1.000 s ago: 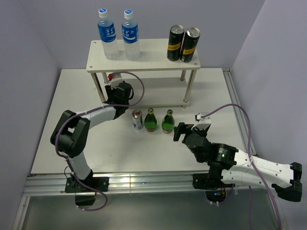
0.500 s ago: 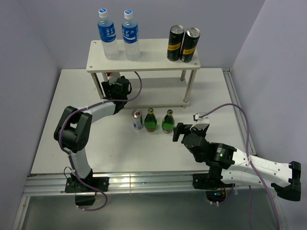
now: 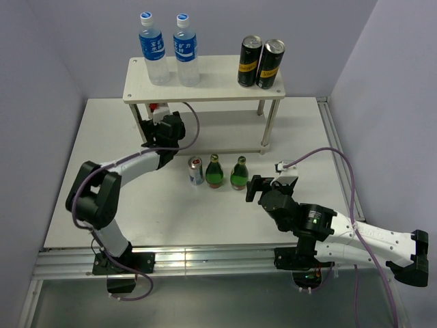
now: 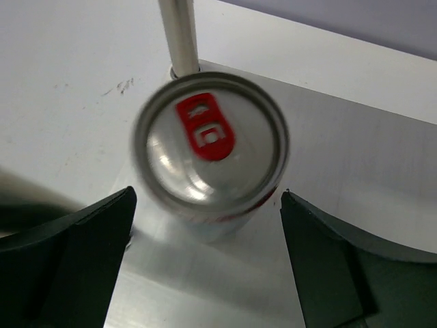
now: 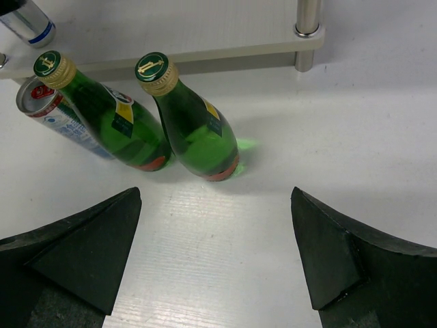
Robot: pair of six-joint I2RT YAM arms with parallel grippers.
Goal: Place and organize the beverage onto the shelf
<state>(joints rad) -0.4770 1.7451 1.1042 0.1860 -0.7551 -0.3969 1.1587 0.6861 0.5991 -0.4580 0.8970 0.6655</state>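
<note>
The shelf [image 3: 218,85] stands at the back. Its top board carries two water bottles [image 3: 153,51] and two black cans [image 3: 250,61]. My left gripper [image 3: 158,117] reaches under the left end and is open. A silver can with a red tab [image 4: 210,147] stands free just beyond the jaws, beside a white leg [image 4: 179,34]. On the table in front stand a small can [image 3: 196,171] and two green bottles [image 3: 215,172] [image 3: 239,174]. My right gripper [image 3: 254,188] is open and empty just short of the right green bottle [image 5: 198,123].
Purple walls close in the back and both sides. A metal rail [image 3: 205,263] runs along the near edge by the arm bases. The shelf's right front leg [image 5: 307,31] stands beyond the green bottles. Cables loop over both arms.
My left gripper has opened wider near the red-tab can under the shelf's left end. The right arm has barely moved.
</note>
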